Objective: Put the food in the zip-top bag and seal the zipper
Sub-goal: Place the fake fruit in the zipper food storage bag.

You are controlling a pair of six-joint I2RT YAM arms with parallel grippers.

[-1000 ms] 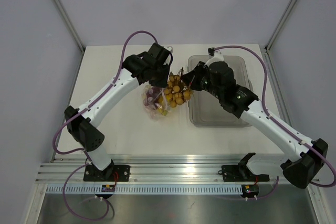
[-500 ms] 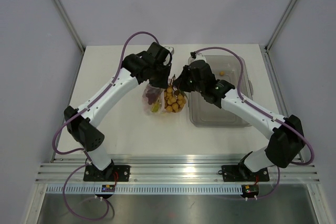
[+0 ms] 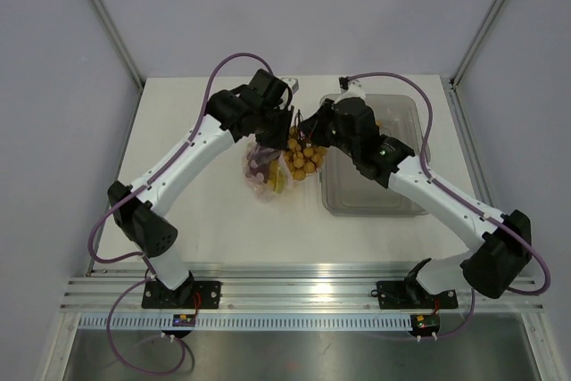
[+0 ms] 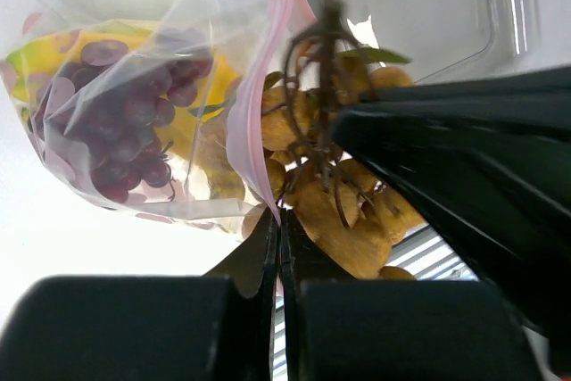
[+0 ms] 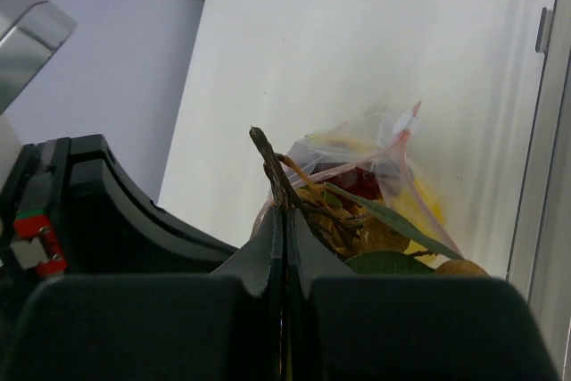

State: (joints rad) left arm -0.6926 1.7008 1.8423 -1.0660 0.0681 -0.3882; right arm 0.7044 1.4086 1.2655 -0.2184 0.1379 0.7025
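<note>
The zip-top bag (image 3: 260,174) hangs from my left gripper (image 3: 286,128), which is shut on its zipper (image 4: 252,122), the pink strip at the mouth. Dark red grapes (image 4: 134,136) and yellow bananas (image 4: 40,53) lie inside the bag. My right gripper (image 3: 309,128) is shut on the woody stem (image 5: 270,164) of the tan-orange fruit cluster (image 3: 302,157). That cluster hangs right beside the bag's mouth, touching the plastic. In the left wrist view the cluster (image 4: 352,220) is just right of the zipper. The right wrist view has the bag (image 5: 393,162) behind the stem.
A rigid clear tray (image 3: 375,195) stands to the right of the bag, under my right arm. The white table (image 3: 196,211) ends at a metal rail (image 3: 303,287) along the near side. Grey walls close in the left, right and back.
My right arm swung left and dipped the fruit cluster toward the bag, then rose slightly again. My left gripper kept its hold on the bag's mouth.
</note>
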